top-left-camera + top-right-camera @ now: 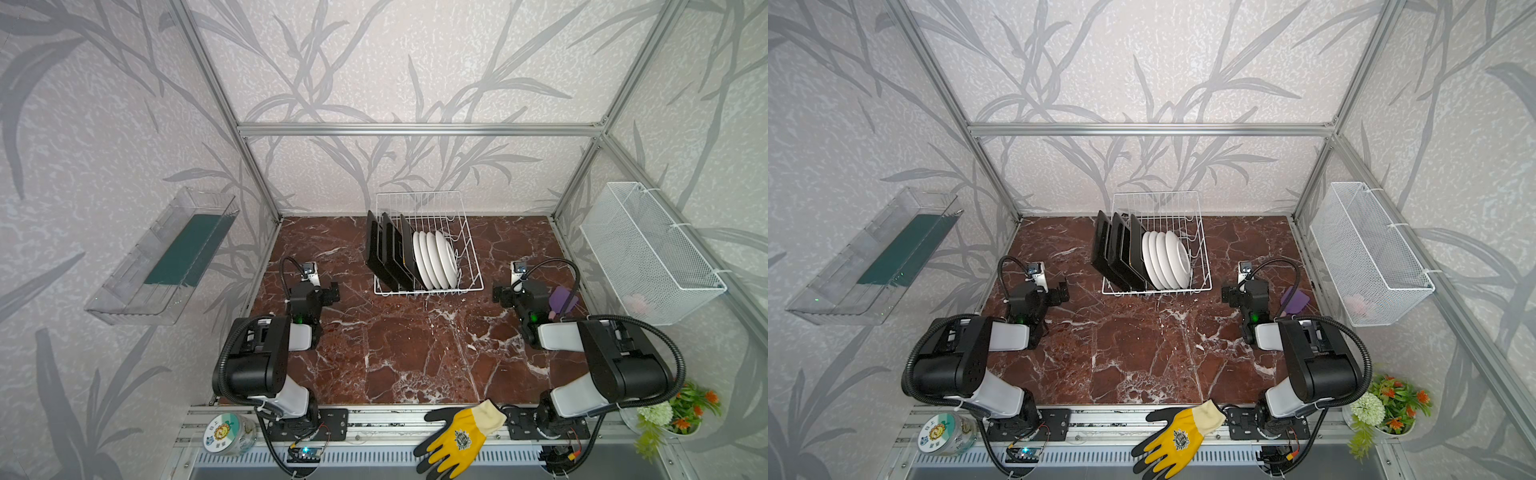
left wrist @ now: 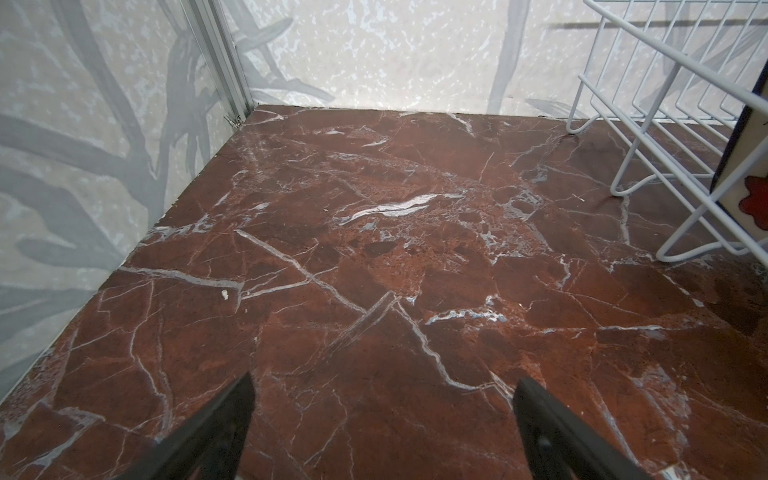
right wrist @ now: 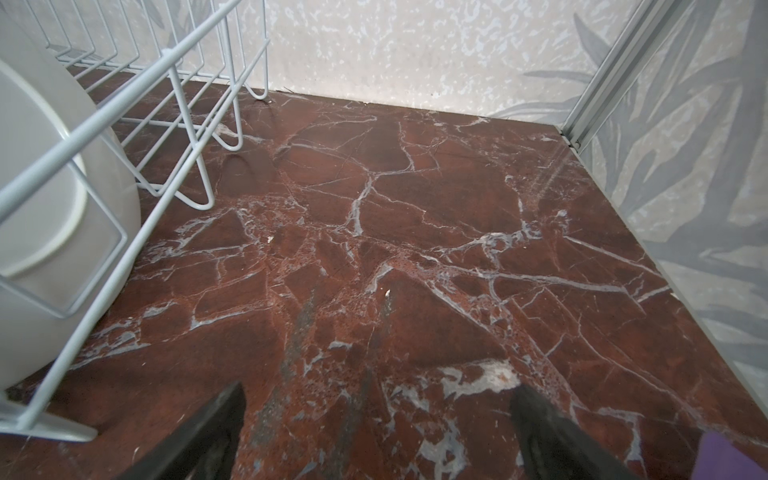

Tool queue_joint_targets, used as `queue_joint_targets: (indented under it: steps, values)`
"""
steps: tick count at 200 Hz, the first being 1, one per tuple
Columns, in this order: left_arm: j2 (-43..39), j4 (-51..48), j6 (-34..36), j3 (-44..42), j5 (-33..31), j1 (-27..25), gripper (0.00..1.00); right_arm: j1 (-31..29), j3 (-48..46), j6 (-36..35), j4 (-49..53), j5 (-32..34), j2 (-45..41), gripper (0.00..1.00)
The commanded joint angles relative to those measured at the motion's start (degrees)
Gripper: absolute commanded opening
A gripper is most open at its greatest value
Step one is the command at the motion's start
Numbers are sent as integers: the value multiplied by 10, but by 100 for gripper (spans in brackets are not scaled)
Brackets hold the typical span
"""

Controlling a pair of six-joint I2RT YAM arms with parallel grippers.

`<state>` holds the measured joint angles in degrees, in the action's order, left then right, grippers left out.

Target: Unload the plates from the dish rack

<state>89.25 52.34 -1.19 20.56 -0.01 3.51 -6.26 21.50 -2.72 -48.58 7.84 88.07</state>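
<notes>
A white wire dish rack [image 1: 434,214] stands at the upper middle of the red-brown marbled surface [image 1: 415,353] in both top views. It is fully loaded. Square black-backed plates [image 1: 384,253] lean on edge in its left half, and round white plates [image 1: 436,259] stand in a tight row in its right half. No plate lies on the surface, so unloading looks not yet begun and the step in hand is the first approach.

The left fingers [image 2: 224,419] are spread wide over bare marble, lower left of the rack in the top views and apart from it. The cream flowered face of a square plate [image 2: 748,199] shows at the right edge of the left wrist view. The right fingers [image 3: 544,428] are equally spread and empty, lower right of the rack, and the outermost round plate [image 3: 50,187] sits behind the wires at the left of the right wrist view.

The next move probably calls for one arm to rise above the rack, set its spread fingers astride the upper rim of an end plate, close, and lift straight up clear of the prongs and neighbouring plates.
</notes>
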Motion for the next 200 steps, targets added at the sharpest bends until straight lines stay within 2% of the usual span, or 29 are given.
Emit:
queue_joint_targets:
  steps: [1, 160, 184, 200]
  values:
    - [6, 15, -7, 12, 1, 3, 99, -2, 11, -2, -11, -2, 3, 99]
    - [6, 15, -8, 12, 1, 3, 99, -2, 10, -1, -12, -3, 4, 99]
    - [-13, 14, -4, 6, 5, 2, 99, -2, 7, -11, -17, -23, 0, 99]
    - [-41, -24, -5, 13, 4, 2, 99, -2, -2, -12, -30, -23, -8, 99]
